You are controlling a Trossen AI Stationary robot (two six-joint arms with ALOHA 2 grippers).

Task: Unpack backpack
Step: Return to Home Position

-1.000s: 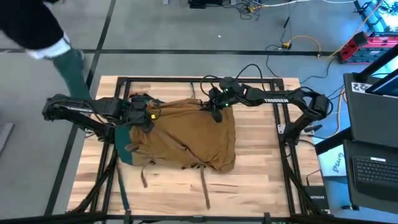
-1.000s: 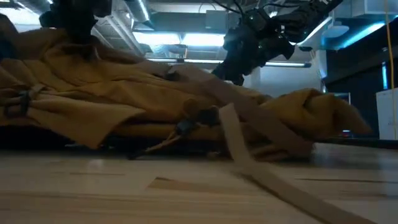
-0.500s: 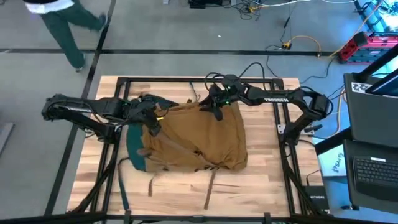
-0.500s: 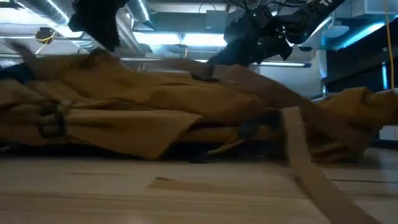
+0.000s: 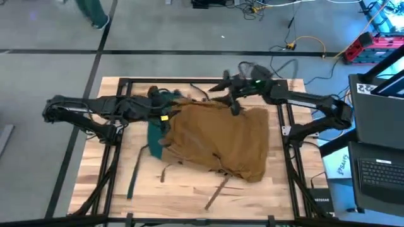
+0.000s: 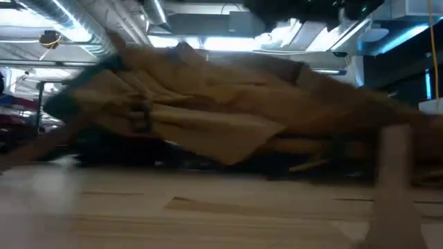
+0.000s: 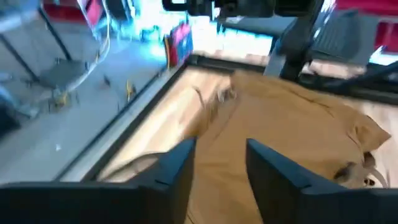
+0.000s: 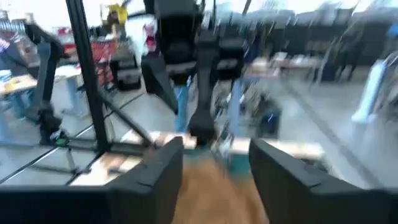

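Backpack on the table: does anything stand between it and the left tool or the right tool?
Nothing visible does. The left tool is right at the teal end of the backpack, the right tool at its far edge.

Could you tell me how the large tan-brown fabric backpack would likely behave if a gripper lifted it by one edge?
The tan-brown fabric backpack would probably sag and fold, since it lies slumped and creased on the wooden table. Its loose straps would likely dangle and could snag.

Tan-brown backpack (image 5: 221, 135) (teal-green panel, seemingly), pale wood table (image 5: 265, 202)
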